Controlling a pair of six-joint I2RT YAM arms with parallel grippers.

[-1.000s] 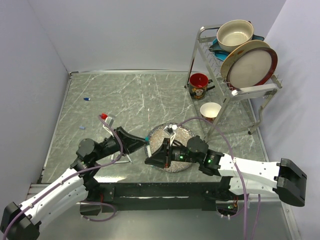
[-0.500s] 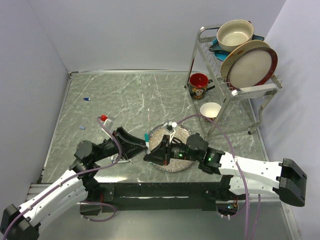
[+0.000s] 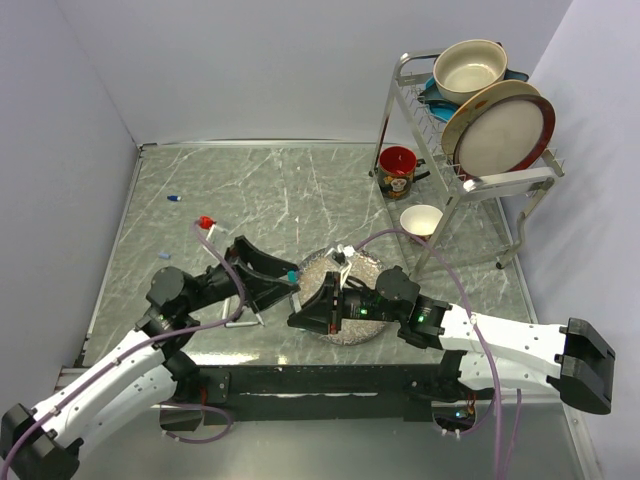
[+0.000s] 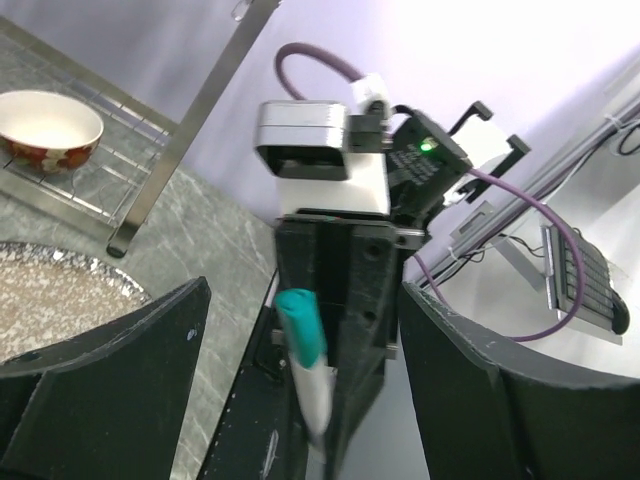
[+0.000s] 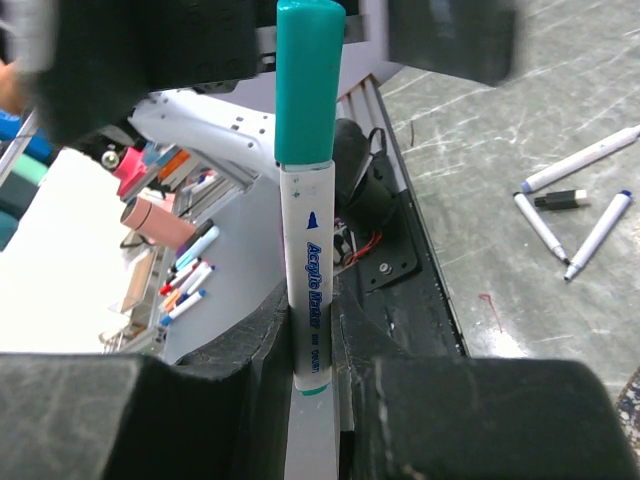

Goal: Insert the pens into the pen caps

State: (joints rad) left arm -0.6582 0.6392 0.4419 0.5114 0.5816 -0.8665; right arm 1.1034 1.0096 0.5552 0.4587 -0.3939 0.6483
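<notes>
White arms (image 3: 100, 385), black hands (image 3: 285, 285) (image 3: 298, 312), purple cables (image 4: 300, 50)

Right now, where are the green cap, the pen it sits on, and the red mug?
green cap (image 5: 310, 80): right wrist view, middle of its side.
pen (image 5: 308, 270): right wrist view, white barrel at the printed lettering.
red mug (image 3: 397, 180): top view, its side wall.

I see my left tool (image 3: 285, 280) spread open around the teal-capped pen (image 3: 292, 276), my right tool (image 3: 299, 318) holding it, over the near rim of the speckled plate (image 3: 318, 262)
</notes>
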